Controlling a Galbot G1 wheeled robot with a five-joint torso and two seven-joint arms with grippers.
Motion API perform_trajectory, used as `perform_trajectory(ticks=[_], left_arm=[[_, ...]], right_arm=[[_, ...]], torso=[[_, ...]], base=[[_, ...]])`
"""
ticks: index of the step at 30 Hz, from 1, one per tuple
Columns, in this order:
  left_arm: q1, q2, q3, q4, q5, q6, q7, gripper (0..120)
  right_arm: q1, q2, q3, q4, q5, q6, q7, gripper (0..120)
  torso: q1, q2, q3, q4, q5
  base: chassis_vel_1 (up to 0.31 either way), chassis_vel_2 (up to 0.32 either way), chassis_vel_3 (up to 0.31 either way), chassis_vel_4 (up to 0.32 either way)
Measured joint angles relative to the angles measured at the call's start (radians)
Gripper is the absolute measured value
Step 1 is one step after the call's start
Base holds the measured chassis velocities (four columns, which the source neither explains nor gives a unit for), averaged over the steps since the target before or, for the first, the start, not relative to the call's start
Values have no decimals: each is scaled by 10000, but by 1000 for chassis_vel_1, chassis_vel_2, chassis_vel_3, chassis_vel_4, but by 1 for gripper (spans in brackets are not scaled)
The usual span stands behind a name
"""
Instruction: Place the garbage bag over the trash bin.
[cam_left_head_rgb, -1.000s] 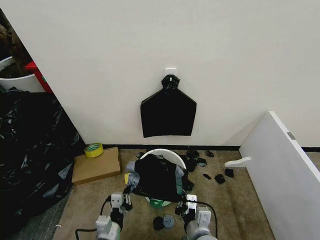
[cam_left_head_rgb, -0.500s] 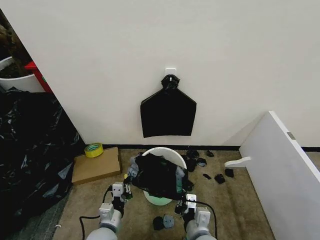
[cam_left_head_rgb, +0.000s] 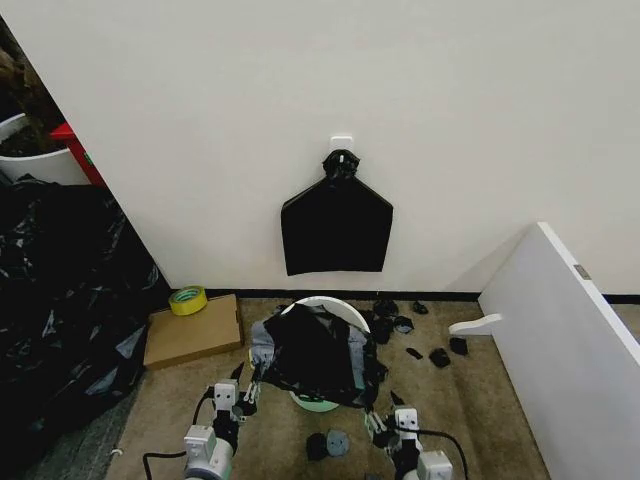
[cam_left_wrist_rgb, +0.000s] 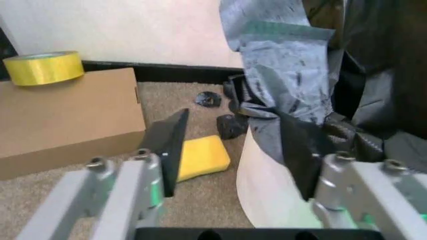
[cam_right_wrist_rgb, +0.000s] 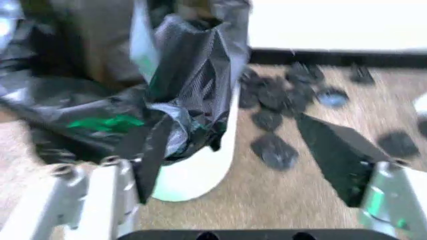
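Draping loosely over the bin (cam_left_head_rgb: 318, 308), the bag (cam_left_head_rgb: 315, 352) covers its mouth and near wall, with only the far rim and a strip of green base showing in the head view. Left wrist view adds what the head view hides: a yellow sponge (cam_left_wrist_rgb: 202, 157) on the carpet just beside the bin, plus tape (cam_left_wrist_rgb: 44, 67) on a box (cam_left_wrist_rgb: 67, 117). Right wrist view shows bag folds hanging down the bin's side and black scraps (cam_right_wrist_rgb: 275, 150) on the floor beyond it. Left gripper (cam_left_head_rgb: 238, 386) sits near the bin's left side, jaws spread wide, holding nothing. Right gripper (cam_left_head_rgb: 382, 412) sits near the bin's right side, likewise wide open and empty. Versus 0.5 s ago: both grippers have let go and backed off; the bag has settled lower. Count: one bin, one bag over it, two grippers, one sponge, one tape roll.
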Motion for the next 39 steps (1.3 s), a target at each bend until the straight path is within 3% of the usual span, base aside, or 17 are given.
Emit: perform_trajectory(ticks=[8,12,21,23,29,33,39], left_arm=[[466,197,-136,-338,110,-589,325,88],[796,312,-262,-358,60,-1208,692,98],[1165,461,-957,359,422,-3347,1752,100],[1163,472,-1010,575,26,-3997,2398,100],[1134,507,-994,784,-1247,-4941,3721,100],[1110,490,-1069,817,-1224,-5033,3774,100],[1297,-199,-1781,649,407,-5016,2812,100]], right_arm=[[-362,-140,528,-804,-2867,2318,-1898,99],[-311,-62,638,-901,-3061,2662,-2015,100],[-296,-112,817,-608,-2646,2658,-2001,100],[-290,-152,817,-582,-2574,2628,-2000,100],[-284,-168,803,-557,-2456,2607,-1990,100],[-278,-173,891,-420,-2264,2604,-1997,100],[-62,-692,1526,703,-625,2083,-2470,100]], torso=[[0,0,0,-9,23],[0,0,0,-4,16],[0,0,0,-4,6],[0,0,0,-4,9],[0,0,0,-3,9],[0,0,0,-4,11],[0,0,1,-4,9]], base=[[0,0,0,0],[0,0,0,0],[0,0,0,0],[0,0,0,0],[0,0,0,0],[0,0,0,0],[0,0,0,0]])
